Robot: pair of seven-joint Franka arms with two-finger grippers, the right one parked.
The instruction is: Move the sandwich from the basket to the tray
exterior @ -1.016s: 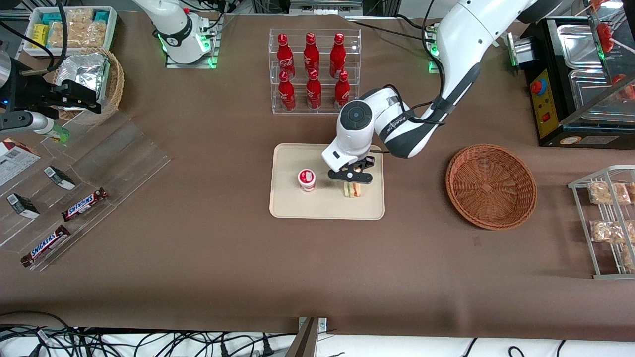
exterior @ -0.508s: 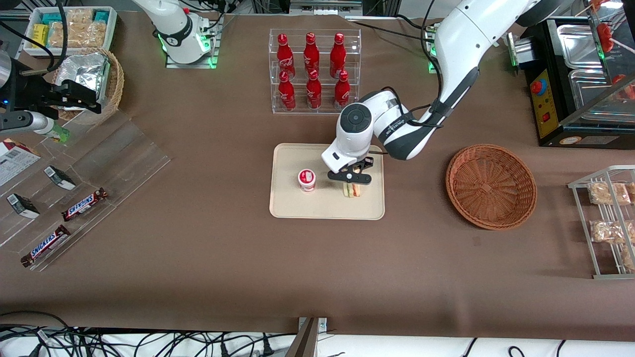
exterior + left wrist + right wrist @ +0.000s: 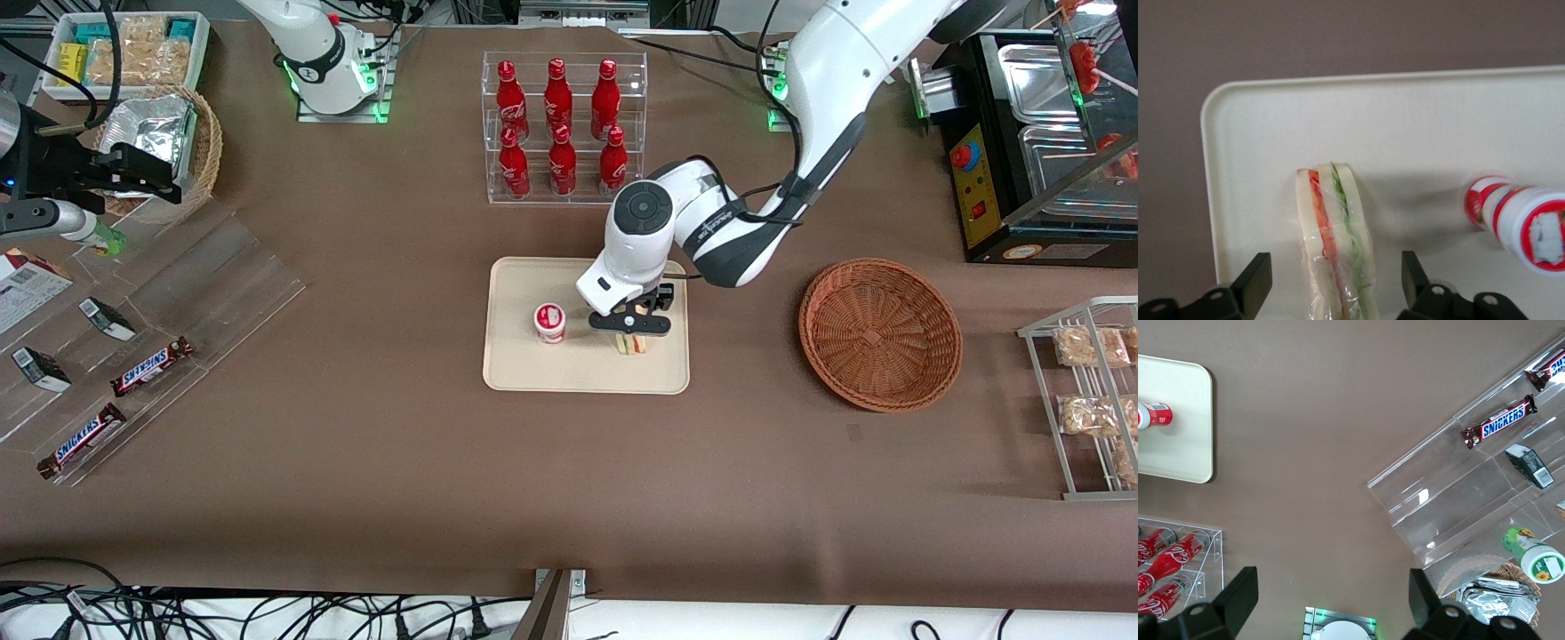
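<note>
The sandwich (image 3: 632, 343) stands on edge on the cream tray (image 3: 578, 373), in clear wrap with red and green filling showing. My left gripper (image 3: 631, 327) hangs right over it, open. In the left wrist view the sandwich (image 3: 1335, 247) sits between the two black fingers (image 3: 1253, 283) with a gap on each side, touching neither, close to a rounded corner of the tray (image 3: 1405, 133). The reddish-brown wicker basket (image 3: 880, 333) lies empty toward the working arm's end of the table.
A small white cup with a red lid (image 3: 550, 322) stands on the tray beside the sandwich. A clear rack of red bottles (image 3: 558, 129) is farther from the front camera. A wire rack of bagged snacks (image 3: 1089, 400) and a black appliance (image 3: 1031, 142) flank the basket.
The gripper has shifted slightly toward the front camera above the sandwich. The sandwich has stayed in place on the tray.
</note>
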